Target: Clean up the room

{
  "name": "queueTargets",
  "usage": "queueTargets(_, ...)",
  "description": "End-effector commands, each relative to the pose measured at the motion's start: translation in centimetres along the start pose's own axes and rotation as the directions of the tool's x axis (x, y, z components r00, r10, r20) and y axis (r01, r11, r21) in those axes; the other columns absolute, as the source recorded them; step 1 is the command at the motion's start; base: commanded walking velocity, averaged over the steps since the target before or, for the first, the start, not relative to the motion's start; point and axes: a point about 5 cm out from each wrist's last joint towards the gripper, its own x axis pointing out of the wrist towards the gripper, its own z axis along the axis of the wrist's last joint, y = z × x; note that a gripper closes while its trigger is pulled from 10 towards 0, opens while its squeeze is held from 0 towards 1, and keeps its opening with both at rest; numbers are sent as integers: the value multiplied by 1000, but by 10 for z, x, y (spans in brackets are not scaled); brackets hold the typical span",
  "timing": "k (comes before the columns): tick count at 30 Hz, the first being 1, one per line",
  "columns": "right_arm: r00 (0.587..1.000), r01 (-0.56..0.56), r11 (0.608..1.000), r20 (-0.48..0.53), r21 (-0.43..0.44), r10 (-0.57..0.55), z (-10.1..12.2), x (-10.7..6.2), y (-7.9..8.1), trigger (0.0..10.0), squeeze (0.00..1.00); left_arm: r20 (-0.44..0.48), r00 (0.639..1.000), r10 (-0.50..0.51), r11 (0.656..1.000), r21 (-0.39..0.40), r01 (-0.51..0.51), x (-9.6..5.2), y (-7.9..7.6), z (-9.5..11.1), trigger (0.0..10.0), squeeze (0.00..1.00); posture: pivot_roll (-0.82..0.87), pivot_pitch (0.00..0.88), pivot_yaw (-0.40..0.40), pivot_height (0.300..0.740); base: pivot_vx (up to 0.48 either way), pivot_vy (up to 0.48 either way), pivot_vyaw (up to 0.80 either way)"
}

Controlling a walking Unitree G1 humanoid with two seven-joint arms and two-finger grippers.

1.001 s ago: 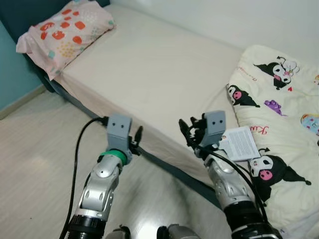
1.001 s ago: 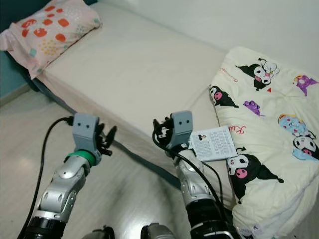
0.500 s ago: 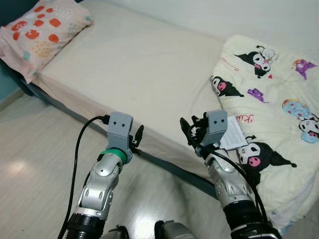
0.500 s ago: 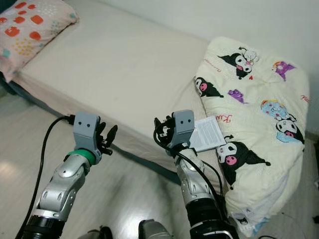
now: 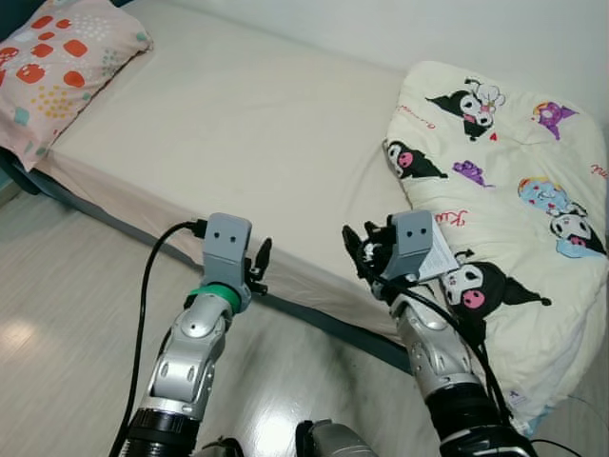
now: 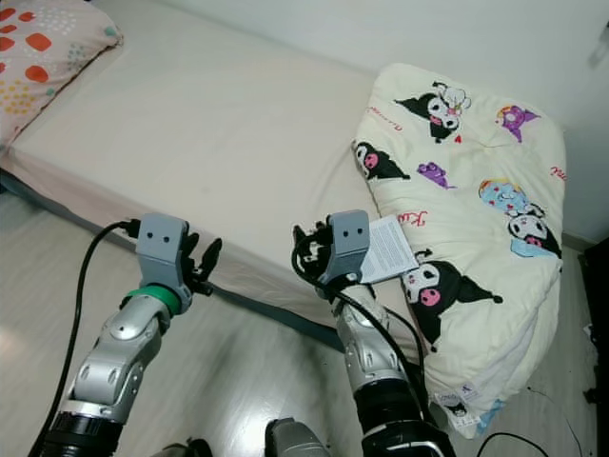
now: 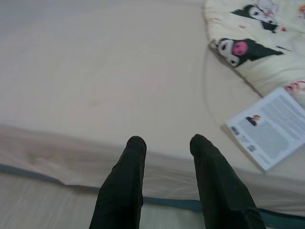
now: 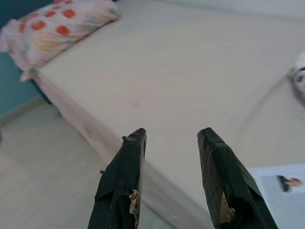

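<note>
the whole view has swung toward the right end of the bed since the earlier frames: the pillow [image 5: 59, 59] has slid to the upper left corner of the frame, and the folded cartoon quilt [image 6: 466, 200] now sits fully in view on the right, its far edge and the floor beyond it showing. that is the camera turning with the robot, not the bedding moving. both arms keep the same raised pose in front of the body.

the left hand [image 5: 259, 267] hovers at lower centre-left, just over the near edge of the bed [image 5: 238, 143], fingers apart and holding nothing. the right hand [image 5: 364, 252] hovers at lower centre, beside the quilt, its fingers [image 8: 125, 176] also spread and empty.

the thing most likely to be tidied is the booklet [image 6: 388, 249], a white printed sheet lying flat on the bed where the mattress meets the quilt's near edge, just right of the right hand's grey wrist block. in the left wrist view the booklet [image 7: 271, 128] lies at the right of the frame, its corner touching the quilt.

my reading is that the turn has brought the booklet and quilt in front of the robot, but the robot is still turning right and more turning is next. the booklet is thin and flat on soft bedding, so pinching an edge may be awkward.
</note>
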Motion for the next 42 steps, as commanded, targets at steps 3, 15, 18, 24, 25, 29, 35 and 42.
queueTargets(3,999,-15,1000,-30,12,16,-6,-1,3,10000,0,-16,1000,15,1000,3,-15,-3,2,-5,10000,0,-39,95,23,740,0,0,-800)
queueTargets(15,1000,-9,1000,-27,8,9,-6,-1,2,10000,0,-11,1000,12,1000,3,-12,-1,2,-4,10000,0,-43,92,31,740,0,0,-800)
queueTargets(18,1000,-9,1000,-26,9,9,-5,-1,2,10000,0,-9,1000,12,1000,4,-12,-1,2,-3,10000,0,-43,92,32,740,0,0,-800)
queueTargets(24,1000,-8,1000,-20,-2,8,-4,0,2,10000,0,19,1000,22,1000,16,-22,0,2,0,10000,0,-43,91,32,740,0,0,-752)
queueTargets(25,1000,-11,1000,-17,-6,11,-4,0,2,10000,0,23,999,24,999,20,-25,0,3,0,10000,0,-43,91,32,740,304,0,0)
queueTargets(29,1000,-15,1000,-10,-9,15,-3,0,3,10000,0,26,999,26,999,23,-27,0,3,0,10000,0,-44,91,33,740,436,0,0)
queueTargets(35,1000,-18,1000,-4,-8,18,-2,0,4,10000,0,26,999,25,999,25,-26,0,3,1,10000,0,-43,91,33,740,457,0,0)
queueTargets(42,1000,-25,1000,-2,-6,25,-2,0,4,10000,0,26,999,27,999,26,-27,0,3,0,10000,0,-43,88,32,740,326,0,0)
